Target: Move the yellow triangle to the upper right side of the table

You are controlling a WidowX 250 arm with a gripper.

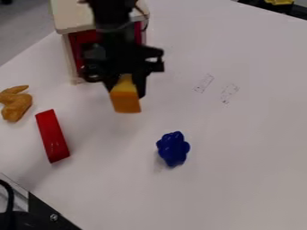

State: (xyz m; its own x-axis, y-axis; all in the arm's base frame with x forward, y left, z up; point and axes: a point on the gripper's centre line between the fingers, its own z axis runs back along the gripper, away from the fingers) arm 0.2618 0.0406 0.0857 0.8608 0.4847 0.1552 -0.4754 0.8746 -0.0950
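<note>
My gripper (pixel 125 86) jaws are closed to the width of the yellow triangle (pixel 126 103), held over the surface's (pixel 252 134) upper left; it hangs low, so a jolt crossing right could work it loose.

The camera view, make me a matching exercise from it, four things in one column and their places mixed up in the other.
1. orange-yellow wedge-shaped block
2. long red block
3. glossy blue lumpy toy
4. orange-brown lumpy toy

A. farthest right of the four
B. held in the black gripper
C. farthest left of the four
D. nearest the view's lower left corner

Pairs: 1-B, 2-D, 3-A, 4-C
</note>
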